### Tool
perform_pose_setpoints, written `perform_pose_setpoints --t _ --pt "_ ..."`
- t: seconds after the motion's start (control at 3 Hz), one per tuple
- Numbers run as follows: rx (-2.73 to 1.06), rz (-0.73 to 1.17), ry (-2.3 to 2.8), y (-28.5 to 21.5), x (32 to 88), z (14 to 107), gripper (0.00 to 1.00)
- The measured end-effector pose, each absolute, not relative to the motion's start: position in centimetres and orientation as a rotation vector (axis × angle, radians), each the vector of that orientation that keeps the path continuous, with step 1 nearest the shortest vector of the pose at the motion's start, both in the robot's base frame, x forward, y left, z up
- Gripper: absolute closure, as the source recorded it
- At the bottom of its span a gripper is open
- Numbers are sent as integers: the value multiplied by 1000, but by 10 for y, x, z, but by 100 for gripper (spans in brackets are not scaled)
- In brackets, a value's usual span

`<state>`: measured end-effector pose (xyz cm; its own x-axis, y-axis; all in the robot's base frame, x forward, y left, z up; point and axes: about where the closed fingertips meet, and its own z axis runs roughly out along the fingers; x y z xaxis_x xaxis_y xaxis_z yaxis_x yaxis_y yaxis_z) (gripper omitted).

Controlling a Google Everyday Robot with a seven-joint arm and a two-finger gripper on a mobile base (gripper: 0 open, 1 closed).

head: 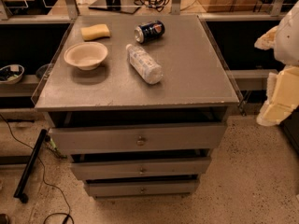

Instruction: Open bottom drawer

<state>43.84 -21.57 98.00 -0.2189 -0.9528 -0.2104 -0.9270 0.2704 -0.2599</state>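
Note:
A grey cabinet stands in the middle of the camera view with three drawer fronts stacked below its top. The bottom drawer (141, 188) is the lowest and narrowest front, with a small round knob at its centre. A thin dark gap shows above it. My gripper (278, 97) hangs at the right edge of the view, pale cream and white, well to the right of the cabinet and above the level of the drawers. It touches nothing.
On the cabinet top (196, 78) lie a yellow sponge (95, 31), a beige bowl (86, 55), a blue soda can (149, 31) on its side and a lying plastic bottle (144, 63). A black bar (30, 164) and cables lie on the speckled floor at left.

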Motion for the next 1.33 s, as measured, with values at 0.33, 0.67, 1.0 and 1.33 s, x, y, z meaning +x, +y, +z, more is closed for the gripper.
perform_pose_setpoints --t 0.33,0.67,1.0,1.33 --pt "-1717 -111 2221 -216 438 980 0" --pt "-1734 -111 2196 -212 438 971 0" --pt "-1745 -103 2191 -214 437 934 0" --pt "-1753 -85 2208 -219 434 907 0"
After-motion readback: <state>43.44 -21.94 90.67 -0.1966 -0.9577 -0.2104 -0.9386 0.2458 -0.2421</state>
